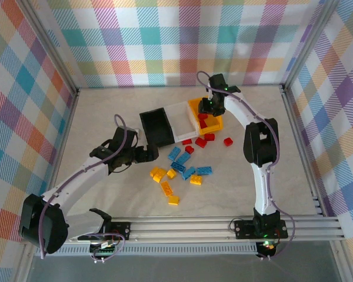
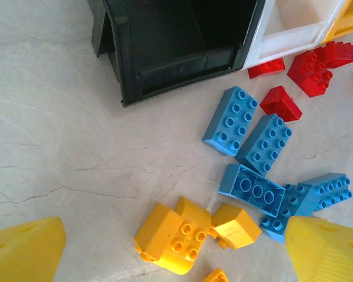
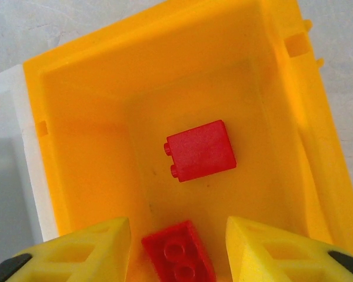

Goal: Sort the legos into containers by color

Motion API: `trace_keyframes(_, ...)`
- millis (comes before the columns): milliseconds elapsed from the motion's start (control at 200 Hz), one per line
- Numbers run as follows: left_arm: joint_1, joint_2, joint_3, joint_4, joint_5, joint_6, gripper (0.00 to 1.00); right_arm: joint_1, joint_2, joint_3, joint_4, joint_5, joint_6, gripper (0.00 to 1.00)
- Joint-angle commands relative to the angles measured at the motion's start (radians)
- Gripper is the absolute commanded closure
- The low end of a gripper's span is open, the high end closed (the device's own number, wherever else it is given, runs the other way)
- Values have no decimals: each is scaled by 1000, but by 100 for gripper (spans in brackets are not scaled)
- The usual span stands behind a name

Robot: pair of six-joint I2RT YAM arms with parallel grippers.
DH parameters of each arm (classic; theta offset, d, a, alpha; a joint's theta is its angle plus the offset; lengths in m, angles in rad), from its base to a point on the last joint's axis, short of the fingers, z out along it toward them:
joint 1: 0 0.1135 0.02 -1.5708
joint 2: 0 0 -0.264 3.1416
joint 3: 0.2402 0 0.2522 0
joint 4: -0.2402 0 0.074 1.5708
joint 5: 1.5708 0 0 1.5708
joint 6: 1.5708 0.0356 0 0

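Observation:
Three joined bins stand at the back: black (image 1: 157,126), white (image 1: 183,117) and orange-yellow (image 1: 194,106). My right gripper (image 1: 210,107) hangs open over the orange-yellow bin (image 3: 94,147). Two red bricks lie on that bin's floor, one (image 3: 201,150) ahead of the fingers and one (image 3: 179,258) below the gap, touching neither finger. My left gripper (image 1: 142,154) is open and low over the loose pile, holding nothing. Between its fingers (image 2: 23,249) lie yellow bricks (image 2: 176,235). Blue bricks (image 2: 247,135) lie beyond them, and red bricks (image 2: 312,67) rest by the white and orange-yellow bins.
More loose bricks lie on the table: red ones (image 1: 201,141) in front of the bins, blue ones (image 1: 188,167) in the middle, yellow ones (image 1: 167,188) nearer me. Plaid walls enclose the table. A metal rail (image 1: 223,226) runs along the near edge.

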Motion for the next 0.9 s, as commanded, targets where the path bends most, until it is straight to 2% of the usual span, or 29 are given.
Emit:
trace_keyframes(0, 13, -39, -9, -23, 7, -4, 4, 15, -139, -63, -9, -1, 3, 53)
trace_keyframes(90, 13, -48, -11, -13, 21, -13, 4, 14, -278, -212, 22, 42, 2, 48)
trace_keyframes(185, 14, -56, -21, 11, 42, -23, 4, -8, -423, -416, 43, 85, 4, 35)
trace_keyframes(290, 13, -55, -35, 44, 75, -34, 4, -70, -545, -613, 55, 53, -3, 25)
trace_keyframes(370, 14, -46, -41, 71, 100, -42, 4, -99, -578, -696, 51, 29, -18, 22)
trace_keyframes(550, 10, -33, -40, 107, 138, -72, 4, -104, -538, -716, 34, 34, -1, 21)
trace_keyframes(895, 7, -89, -52, 50, 106, -51, 4, -104, -384, -638, 37, 33, 10, 25)
